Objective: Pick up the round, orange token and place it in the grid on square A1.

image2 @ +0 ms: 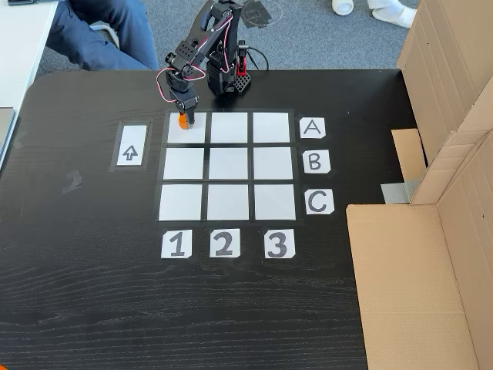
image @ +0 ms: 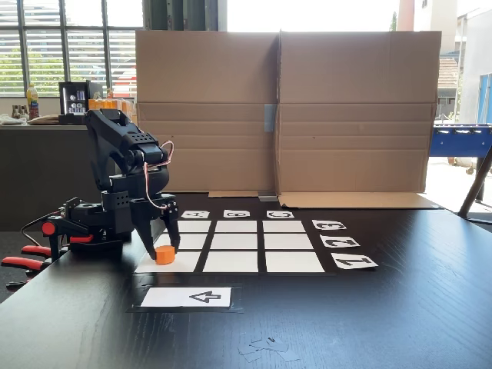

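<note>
Token down on the A1 corner, claw on either side of it.

The orange token [image: 164, 254] sits on square A1 [image2: 196, 132], the grid [image2: 228, 166] cell in line with the "A" card [image2: 312, 128] and the "1" card [image2: 176, 243], near the cell's edge closest to the arm. The claw [image: 161, 247] reaches straight down over it, fingers flanking the token; whether they are pinching it or have let go I cannot tell from either fixed view. The likely trouble from here is the release: if the fingers part unevenly or lift while one is rubbing the token, it could be dragged or tipped toward the black gap, or off the cell onto the bench [image2: 92, 293]. Because the token lies so near the cell's border, even a small nudge might carry it over the line.
</note>
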### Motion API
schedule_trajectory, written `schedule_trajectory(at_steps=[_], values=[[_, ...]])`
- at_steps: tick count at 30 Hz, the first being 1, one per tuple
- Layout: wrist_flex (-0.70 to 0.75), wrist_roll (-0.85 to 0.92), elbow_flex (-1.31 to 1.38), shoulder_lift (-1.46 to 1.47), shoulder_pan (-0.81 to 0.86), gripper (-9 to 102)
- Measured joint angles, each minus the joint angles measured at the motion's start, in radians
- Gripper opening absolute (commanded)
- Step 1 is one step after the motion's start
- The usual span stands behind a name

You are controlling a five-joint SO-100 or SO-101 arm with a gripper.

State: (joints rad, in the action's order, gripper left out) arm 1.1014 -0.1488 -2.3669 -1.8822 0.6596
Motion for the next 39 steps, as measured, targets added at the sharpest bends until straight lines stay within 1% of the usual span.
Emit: schedule_trajectory(at_steps=[14, 22, 28, 32, 39], values=[[-0.006, -0.008, 0.0, 0.002, -0.021, 8], [-0.009, -0.008, 0.002, 0.009, -0.021, 14], [-0.009, -0.008, 0.002, 0.018, -0.021, 22], [-0.009, -0.008, 0.002, 0.026, -0.021, 23], [-0.009, -0.008, 0.002, 0.026, 0.003, 27]])
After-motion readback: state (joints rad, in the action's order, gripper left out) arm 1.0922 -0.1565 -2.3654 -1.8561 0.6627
